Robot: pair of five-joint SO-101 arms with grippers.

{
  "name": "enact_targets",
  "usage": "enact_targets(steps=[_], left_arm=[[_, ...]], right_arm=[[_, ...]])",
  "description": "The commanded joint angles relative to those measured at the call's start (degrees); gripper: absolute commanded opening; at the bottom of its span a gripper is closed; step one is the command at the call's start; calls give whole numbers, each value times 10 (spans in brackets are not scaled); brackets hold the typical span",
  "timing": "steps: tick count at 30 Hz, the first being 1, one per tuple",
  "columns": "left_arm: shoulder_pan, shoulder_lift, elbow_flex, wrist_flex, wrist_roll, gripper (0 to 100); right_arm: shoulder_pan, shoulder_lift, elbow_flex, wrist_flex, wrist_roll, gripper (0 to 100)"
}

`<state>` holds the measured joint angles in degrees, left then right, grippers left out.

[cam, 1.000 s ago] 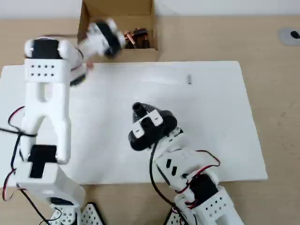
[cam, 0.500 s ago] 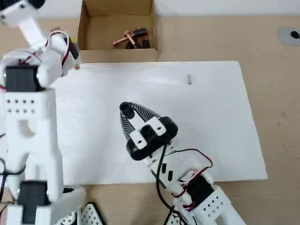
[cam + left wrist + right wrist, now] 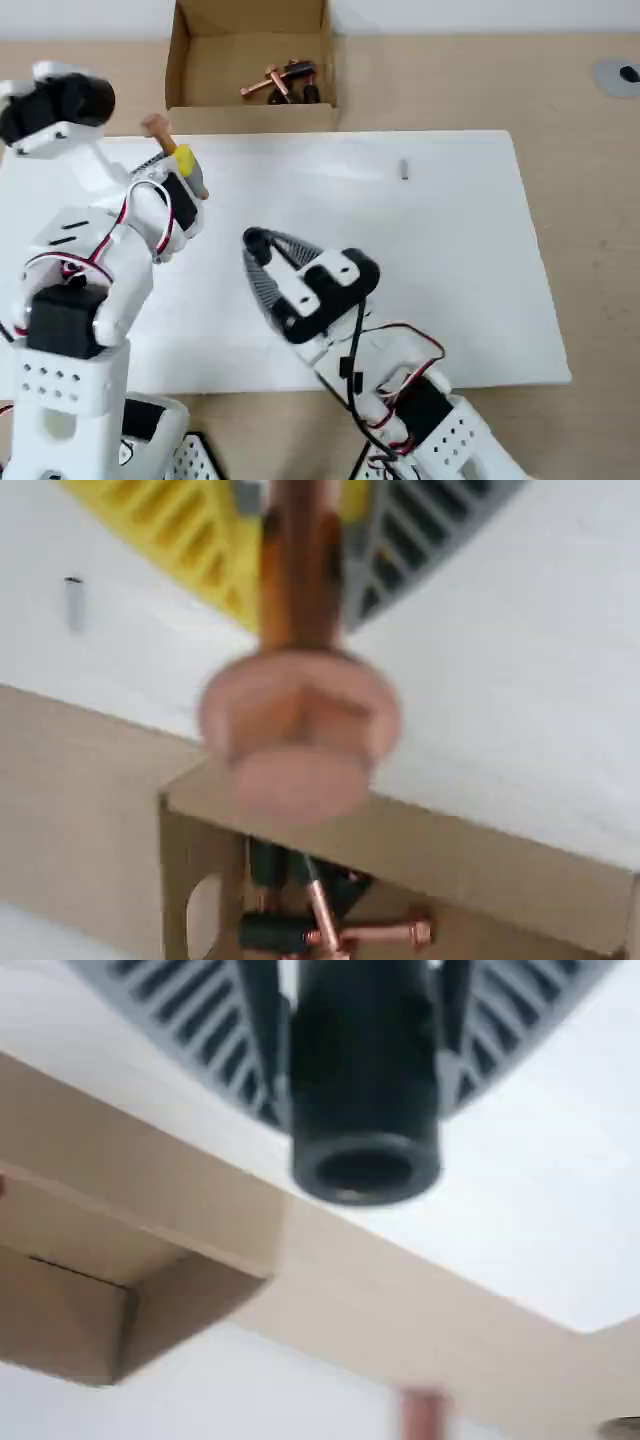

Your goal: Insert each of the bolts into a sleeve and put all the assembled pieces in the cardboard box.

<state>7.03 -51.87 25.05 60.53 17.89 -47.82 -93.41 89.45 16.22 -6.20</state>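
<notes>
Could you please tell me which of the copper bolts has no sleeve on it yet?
The bolt held by the left gripper, above the white mat; the other bolts, in the cardboard box, wear black sleeves.

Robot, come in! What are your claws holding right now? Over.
Left gripper shut on a copper bolt. Right gripper shut on a black sleeve, not joined yet. Assembled pieces in the cardboard box. Small grey piece on mat, away from both.

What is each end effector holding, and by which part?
Left end effector: copper bolt, by its shank, head free. Right end effector: black sleeve, around its body.
</notes>
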Motion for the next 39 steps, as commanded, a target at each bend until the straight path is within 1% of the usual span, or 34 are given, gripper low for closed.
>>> enact_targets(steps=[1,9,15,19,25,30,35,39], left_arm=[[12,-21,15,-36,3,12],[16,-21,40,-41,4,12],[69,-21,91,-41,3,6],[81,-21,88,-41,0,6],[81,-27,71,-30,-8,5],[100,-96,64,11,-42,5],[120,-211,70,13,-76,4],[136,-276,101,16,-100,4]], right_arm=[[-27,-11,0,-18,-4,9],[-36,-10,0,-18,-5,9],[-54,-10,7,-18,-5,9],[-55,-10,21,-18,-6,9],[-54,-10,22,-18,-6,9],[-52,-10,23,-18,-6,9],[-52,-10,23,-18,-6,9],[-52,-10,23,-18,-6,9]])
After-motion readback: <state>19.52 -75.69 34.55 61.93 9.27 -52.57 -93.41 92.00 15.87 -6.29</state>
